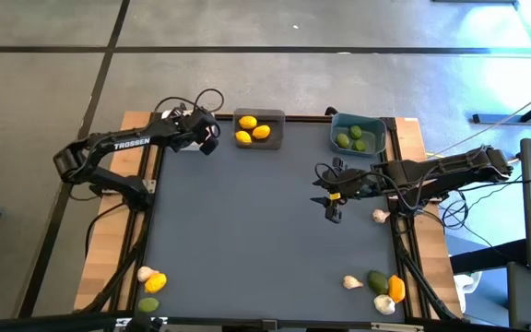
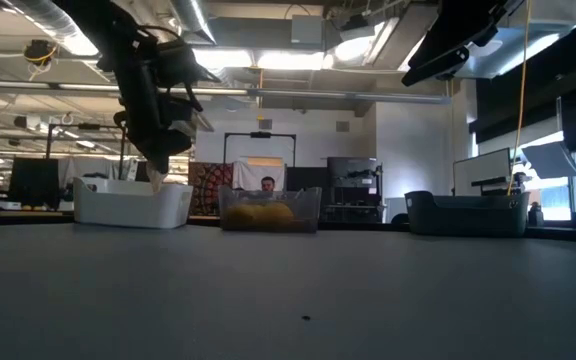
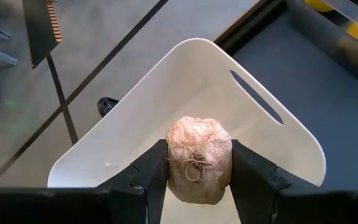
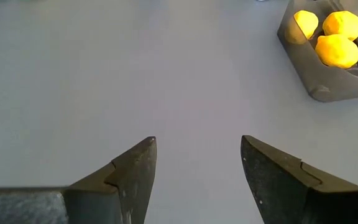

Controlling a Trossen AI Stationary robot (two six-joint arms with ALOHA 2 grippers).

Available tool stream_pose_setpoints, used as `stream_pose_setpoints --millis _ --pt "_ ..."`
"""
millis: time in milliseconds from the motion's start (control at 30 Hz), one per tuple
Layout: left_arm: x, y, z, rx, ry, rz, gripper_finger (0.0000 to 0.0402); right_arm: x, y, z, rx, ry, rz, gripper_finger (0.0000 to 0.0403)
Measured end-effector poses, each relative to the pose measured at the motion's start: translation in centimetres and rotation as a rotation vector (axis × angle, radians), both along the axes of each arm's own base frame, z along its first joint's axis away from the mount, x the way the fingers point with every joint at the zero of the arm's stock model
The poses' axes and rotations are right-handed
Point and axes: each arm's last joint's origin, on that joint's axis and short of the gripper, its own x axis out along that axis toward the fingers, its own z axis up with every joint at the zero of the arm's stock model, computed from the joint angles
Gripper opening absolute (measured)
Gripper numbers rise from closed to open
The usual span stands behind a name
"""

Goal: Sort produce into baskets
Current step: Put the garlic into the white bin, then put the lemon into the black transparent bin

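Below our left gripper [image 3: 199, 180], clamped on a garlic bulb [image 3: 199, 158], waits the white basket [image 3: 135, 112]; we judge release comes next.

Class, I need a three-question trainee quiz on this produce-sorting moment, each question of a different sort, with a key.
1. True or false: the left gripper holds a garlic bulb over the white basket.
2. How many yellow fruits lie in the dark grey basket?
A. one
B. three
C. five
3. Fill in: the right gripper hangs open over the bare mat, and the loose piece nearest it is a ____ bulb.

Key
1. True: its fingers close on the bulb above the white basket.
2. B: three.
3. Garlic: it lies on the mat beside the right arm.
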Motion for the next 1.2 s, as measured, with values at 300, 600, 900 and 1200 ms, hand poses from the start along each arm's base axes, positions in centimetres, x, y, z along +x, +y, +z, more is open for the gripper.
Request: stream_pose_setpoints --millis 300,600,900,1200 --pt "-0.1 0.0 0.0 -0.005 -0.003 0.007 0.0235 0.0 0.0 0.0 0.0 -0.001 0.0 0.0232" --pt "0.0 -0.1 -0.1 -0.04 -0.053 0.016 0.0262 0.0 0.0 0.0 0.0 -0.001 0.0 0.0232" --pt "1.2 -2.5 1.0 -0.089 -0.066 -0.11 0.0262 0.0 0.0 0.0 0.0 -0.001 0.0 0.0232" --pt "1.7 -7.7 3.9 -0.19 -0.126 -0.315 0.0262 0.0 0.0 0.0 -0.001 0.001 0.001 0.0232"
